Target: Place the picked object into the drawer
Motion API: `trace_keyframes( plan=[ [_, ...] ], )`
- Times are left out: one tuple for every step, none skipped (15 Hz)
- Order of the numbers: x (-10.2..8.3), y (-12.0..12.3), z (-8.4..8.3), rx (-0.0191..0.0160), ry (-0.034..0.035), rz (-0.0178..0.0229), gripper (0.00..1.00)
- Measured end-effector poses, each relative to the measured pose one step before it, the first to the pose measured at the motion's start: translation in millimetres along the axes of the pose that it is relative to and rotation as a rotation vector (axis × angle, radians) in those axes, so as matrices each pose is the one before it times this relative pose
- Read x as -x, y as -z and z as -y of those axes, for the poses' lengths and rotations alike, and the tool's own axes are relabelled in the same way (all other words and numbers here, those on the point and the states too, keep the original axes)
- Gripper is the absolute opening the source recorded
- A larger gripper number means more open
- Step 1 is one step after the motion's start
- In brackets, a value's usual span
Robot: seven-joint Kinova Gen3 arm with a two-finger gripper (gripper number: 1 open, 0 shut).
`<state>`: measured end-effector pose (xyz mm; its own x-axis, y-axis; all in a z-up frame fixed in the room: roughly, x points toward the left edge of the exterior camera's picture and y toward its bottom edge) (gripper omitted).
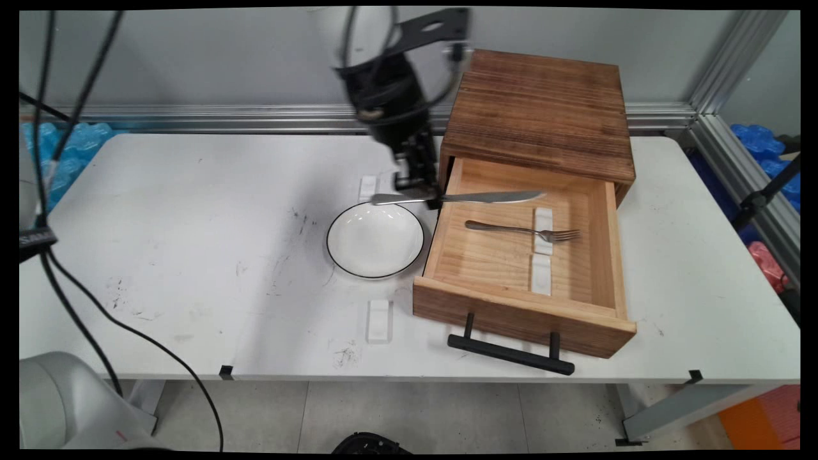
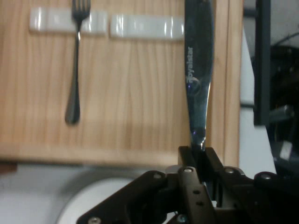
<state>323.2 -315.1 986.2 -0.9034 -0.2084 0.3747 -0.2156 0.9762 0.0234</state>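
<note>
Knife was clamped between the fingers of the gripper, held roughly level above the table, with its handle reaching left over the far rim of the plate and its blade reaching right over the left wall of the open drawer. In the hand view the fingers were closed tight on the knife near the middle of its length. It touched neither plate nor drawer, so it was carried, not set down.

Inside the drawer a fork lay with its tines on the farther of two white rests; the nearer rest was bare. Two more rests stood on the table, one far of the plate and one near. The drawer's left wall sat under the blade, and the wooden box stood just right of the gripper.
</note>
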Motion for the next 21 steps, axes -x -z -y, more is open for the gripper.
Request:
trace_keyframes(
  plan=[
    [-11.18, -5.95, 3.30, 0.00274, -0.01099, -0.00845, 0.00],
    [-10.33, -6.39, 2.59, 0.00327, -0.01223, -0.00605, 0.00],
    [-12.24, -9.88, 3.44, 0.00399, -0.01771, -0.00536, 0.00],
    [-7.78, -8.82, 2.49, 0.00250, -0.01443, -0.00135, 0.00],
    [-7.57, -10.77, 2.52, 0.00278, -0.01649, 0.00050, 0.00],
    [-7.17, -11.50, 2.23, 0.00331, -0.01694, 0.00199, 0.00],
    [-5.73, -10.86, 2.50, 0.00242, -0.01399, 0.00234, 0.00],
    [-4.69, -11.45, 2.52, 0.00272, -0.01279, 0.00408, 0.00],
    [-2.69, -10.00, 2.18, 0.00183, -0.00857, 0.00498, 0.00],
    [-1.90, -12.11, 2.52, 0.00306, -0.00664, 0.00802, 0.00],
    [-0.87, -9.94, 1.66, 0.00277, -0.00434, 0.00764, 0.00],
    [-0.30, -11.23, 1.71, 0.00366, -0.00299, 0.00976, 0.00],
    [0.12, -10.46, 1.69, 0.00281, -0.00222, 0.00887, 0.00],
    [0.25, -10.08, 1.58, 0.00309, -0.00183, 0.00906, 0.00],
    [0.26, -7.74, 1.23, 0.00252, -0.00031, 0.00739, 0.00],
    [1.07, -8.60, 1.33, 0.00301, 0.00145, 0.00943, 0.00],
    [1.06, -7.94, 1.24, 0.00263, 0.00143, 0.00938, 0.00],
    [1.05, -6.28, 1.04, 0.00185, 0.00238, 0.00775, 0.00],
    [0.66, -4.03, 0.77, 0.00116, 0.00184, 0.00501, 0.00],
    [1.00, -6.44, 1.30, 0.00158, 0.00268, 0.00812, 0.00],
    [0.90, -5.08, 1.18, 0.00077, 0.00288, 0.00683, 0.00]
  ],
)
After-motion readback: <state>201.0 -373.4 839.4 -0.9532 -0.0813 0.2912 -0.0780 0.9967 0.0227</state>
